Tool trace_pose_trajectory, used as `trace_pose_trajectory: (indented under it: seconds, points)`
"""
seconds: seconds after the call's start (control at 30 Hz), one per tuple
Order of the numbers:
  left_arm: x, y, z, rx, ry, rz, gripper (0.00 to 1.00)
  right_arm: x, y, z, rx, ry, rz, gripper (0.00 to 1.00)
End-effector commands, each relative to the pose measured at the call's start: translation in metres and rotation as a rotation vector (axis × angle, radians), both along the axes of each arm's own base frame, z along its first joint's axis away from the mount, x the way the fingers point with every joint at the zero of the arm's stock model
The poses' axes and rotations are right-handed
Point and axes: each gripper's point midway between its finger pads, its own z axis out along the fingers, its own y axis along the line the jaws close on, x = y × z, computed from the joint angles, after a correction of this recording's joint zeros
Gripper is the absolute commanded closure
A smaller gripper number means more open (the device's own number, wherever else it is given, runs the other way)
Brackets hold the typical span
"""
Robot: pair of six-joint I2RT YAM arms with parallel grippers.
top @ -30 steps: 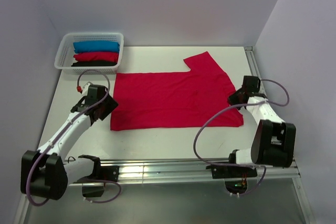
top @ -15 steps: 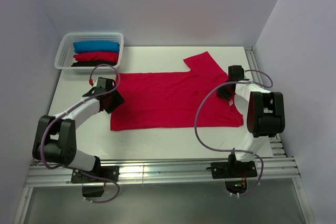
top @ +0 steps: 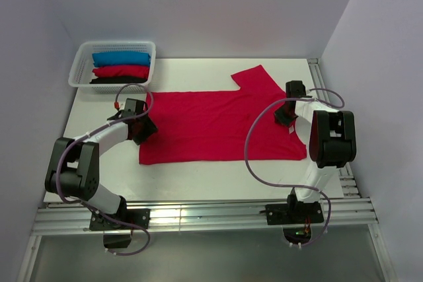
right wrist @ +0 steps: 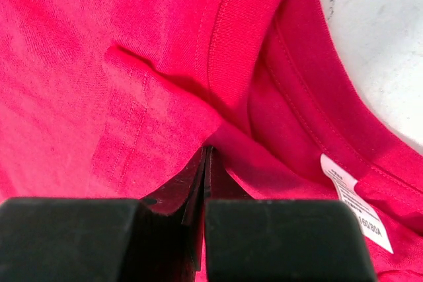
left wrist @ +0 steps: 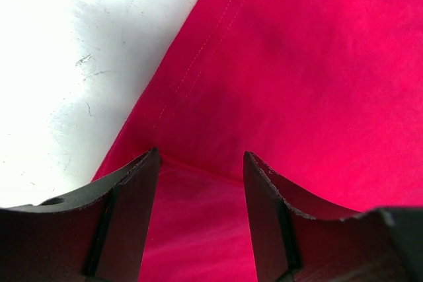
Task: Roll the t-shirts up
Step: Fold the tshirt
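My right pincer [right wrist: 206, 155] pinches the crimson t-shirt [top: 211, 127] beside its collar [right wrist: 228, 24], anchoring that end. My left pincer [left wrist: 201, 160] hangs spread over the hem [left wrist: 177, 78], I judge for gripping it.

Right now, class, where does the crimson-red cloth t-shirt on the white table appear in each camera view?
Top external: crimson-red cloth t-shirt spread across the middle.
Left wrist: fills the right and bottom.
Right wrist: fills nearly everything.
Shared landmark: white table beside the cloth.
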Motion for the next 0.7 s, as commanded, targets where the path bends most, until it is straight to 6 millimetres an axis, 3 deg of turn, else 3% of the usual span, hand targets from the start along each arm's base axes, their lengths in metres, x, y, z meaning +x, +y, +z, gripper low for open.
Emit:
trace_pose_trajectory:
  seconds: [0.0, 0.27, 0.67]
  points:
    - [-0.003, 0.006, -0.005, 0.034, 0.004, 0.041, 0.41, -0.017, -0.016, -0.006, -0.080, 0.077, -0.038, 1.00]
    - [-0.024, 0.009, -0.019, 0.077, 0.060, 0.056, 0.41, -0.035, -0.019, -0.012, -0.099, 0.122, -0.043, 1.00]
    - [-0.057, -0.007, -0.042, 0.085, 0.146, 0.047, 0.42, -0.073, -0.025, -0.018, -0.130, 0.189, -0.056, 1.00]
